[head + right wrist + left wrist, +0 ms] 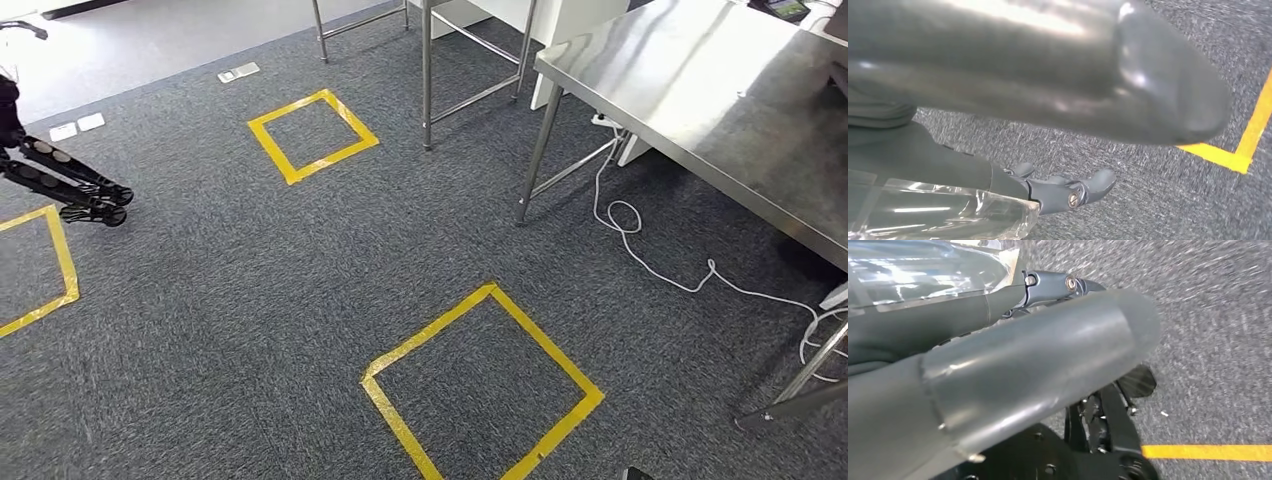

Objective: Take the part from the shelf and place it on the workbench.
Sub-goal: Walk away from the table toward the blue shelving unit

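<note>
Both hands, left hand (1013,375) and right hand (1048,75), hang over carpet near the steel workbench (720,90), fingers' state untellable, part unjudgeable.

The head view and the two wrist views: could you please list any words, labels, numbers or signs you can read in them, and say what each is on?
No text can be read in any view.
Floor plates: pale floor plates, marks too small to read.
Device on the steel workbench: screen too small to read.
Yellow tape squares: plain floor markings with no lettering.
Left hand and right hand: blurred, no label visible.
</note>
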`<action>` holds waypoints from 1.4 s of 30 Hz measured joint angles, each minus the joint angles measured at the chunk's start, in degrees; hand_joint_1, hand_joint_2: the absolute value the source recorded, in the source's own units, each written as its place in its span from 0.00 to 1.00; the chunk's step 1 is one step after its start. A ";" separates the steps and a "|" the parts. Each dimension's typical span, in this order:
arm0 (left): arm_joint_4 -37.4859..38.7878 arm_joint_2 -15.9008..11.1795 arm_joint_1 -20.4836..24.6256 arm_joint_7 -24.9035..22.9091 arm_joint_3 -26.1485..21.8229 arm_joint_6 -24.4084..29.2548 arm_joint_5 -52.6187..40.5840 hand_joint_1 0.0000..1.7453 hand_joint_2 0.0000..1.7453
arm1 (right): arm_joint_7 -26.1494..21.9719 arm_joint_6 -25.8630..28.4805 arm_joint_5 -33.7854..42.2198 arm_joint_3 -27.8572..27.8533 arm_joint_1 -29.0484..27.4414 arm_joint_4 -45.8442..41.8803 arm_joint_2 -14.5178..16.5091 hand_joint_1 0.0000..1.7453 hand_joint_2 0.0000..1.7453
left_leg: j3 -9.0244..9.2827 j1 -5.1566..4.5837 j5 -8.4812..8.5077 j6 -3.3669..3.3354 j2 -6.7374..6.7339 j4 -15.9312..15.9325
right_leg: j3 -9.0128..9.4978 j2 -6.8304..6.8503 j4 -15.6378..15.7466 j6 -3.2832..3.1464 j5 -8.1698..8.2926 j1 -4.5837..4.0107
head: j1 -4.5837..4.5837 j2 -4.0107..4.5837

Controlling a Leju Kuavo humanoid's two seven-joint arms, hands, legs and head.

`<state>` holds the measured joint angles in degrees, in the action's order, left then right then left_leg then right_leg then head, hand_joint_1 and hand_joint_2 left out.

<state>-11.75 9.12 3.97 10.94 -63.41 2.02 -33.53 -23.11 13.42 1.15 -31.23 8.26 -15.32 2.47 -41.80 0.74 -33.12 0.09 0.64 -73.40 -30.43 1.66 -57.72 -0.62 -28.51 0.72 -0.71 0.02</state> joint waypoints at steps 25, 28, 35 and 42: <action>-0.05 0.27 0.85 -2.88 -4.65 5.11 3.63 0.00 0.00 | 6.55 2.23 -9.03 3.16 2.26 -0.07 3.13 0.00 0.00 | 7.51 0.01 7.54 -0.87 5.78 14.85 | -0.13 -3.67 -0.29 1.97 -0.12 0.62 | -0.40 0.00; -0.05 0.38 0.90 -3.22 -5.56 6.39 4.10 0.00 0.00 | 6.78 2.23 -9.99 3.87 2.52 -0.25 3.49 0.00 0.00 | 4.52 0.12 3.78 -0.22 1.88 8.77 | 0.01 -1.82 0.03 0.70 0.25 0.73 | 0.13 0.00; -0.05 0.41 1.00 -4.65 -6.78 7.70 4.39 0.00 0.00 | 6.54 2.50 -11.45 4.52 2.29 -0.26 3.68 0.00 0.00 | 5.40 0.34 5.71 0.09 -2.91 9.52 | 0.34 2.47 -0.06 0.34 -0.39 -0.03 | 0.37 0.00; -0.06 0.38 1.17 -4.47 -7.09 7.31 4.13 0.00 0.00 | 5.38 3.42 -12.32 4.75 2.00 -0.32 4.21 0.00 0.00 | 8.19 -0.21 7.31 -2.45 -1.78 15.28 | 0.10 2.54 -2.35 2.02 -2.62 -0.48 | -0.08 0.00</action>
<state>-11.81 9.50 5.14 6.47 -70.49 9.32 -29.40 -17.73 16.83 -11.17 -26.47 10.26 -15.64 6.68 -33.60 0.53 -25.81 -2.35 -1.14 -58.12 -30.33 4.20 -60.07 1.40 -31.13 0.24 -0.78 0.02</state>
